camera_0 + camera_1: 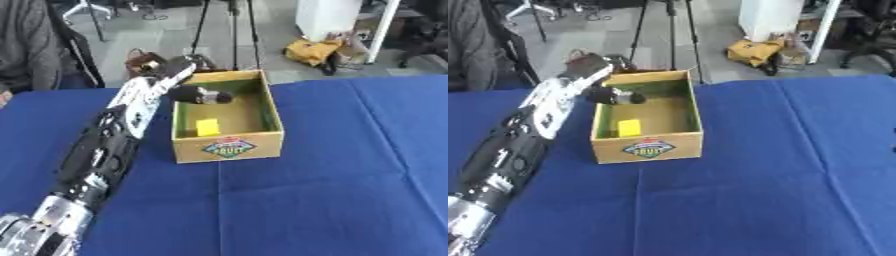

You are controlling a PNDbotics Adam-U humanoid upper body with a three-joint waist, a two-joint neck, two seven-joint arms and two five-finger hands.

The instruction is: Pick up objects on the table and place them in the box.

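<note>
Left eye view shows the left arm reaching across the blue table (332,200) to the box (229,146), with the left hand (194,93) over its far left corner. Its dark fingers (214,97) point right, inside the box walls; I cannot tell whether they grip anything. 1 yellow object (207,127) already lies on the box floor, near the front wall, just below and toward the robot from the fingers. No other object shows on the cloth, and the right hand is out of view.
</note>
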